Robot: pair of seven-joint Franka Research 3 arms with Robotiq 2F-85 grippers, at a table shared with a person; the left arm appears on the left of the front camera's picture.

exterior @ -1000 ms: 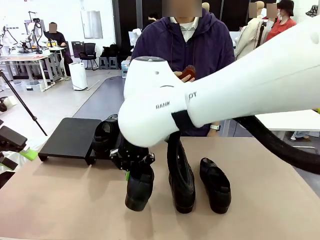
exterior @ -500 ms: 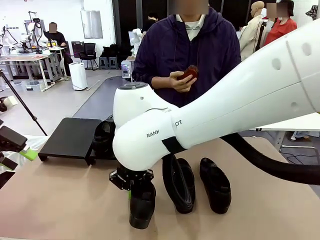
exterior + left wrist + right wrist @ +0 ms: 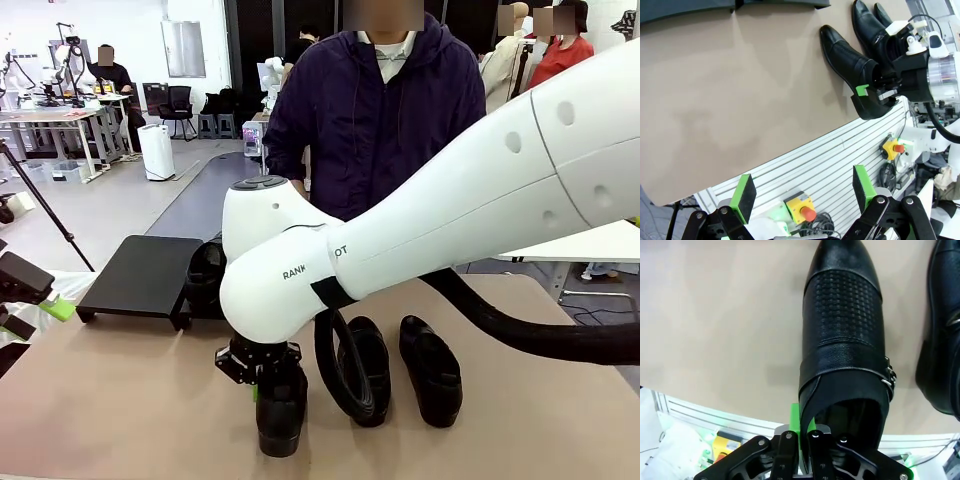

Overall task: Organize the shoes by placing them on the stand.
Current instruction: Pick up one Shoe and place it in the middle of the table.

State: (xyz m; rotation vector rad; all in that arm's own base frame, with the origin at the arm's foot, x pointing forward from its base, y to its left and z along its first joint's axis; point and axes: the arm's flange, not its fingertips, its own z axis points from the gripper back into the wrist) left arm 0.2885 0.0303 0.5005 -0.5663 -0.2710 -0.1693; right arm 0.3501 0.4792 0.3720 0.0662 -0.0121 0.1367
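Observation:
My right gripper is shut on the heel rim of a glossy black shoe near the table's front edge. In the right wrist view the fingers pinch the left side of that shoe's opening. Two more shoes lie side by side just to its right. A fourth shoe rests on the right part of the black stand at the back left. My left gripper hangs open off the table's near-left corner with nothing between its green pads.
A person in a dark purple hoodie stands at the far side. The right arm's thick black cable loops down between the held shoe and its neighbour. Bare tan tabletop spreads left of the held shoe.
The right arm has lowered the held shoe almost straight down. The person's hand holding a small reddish thing has dropped out of sight behind the arm.

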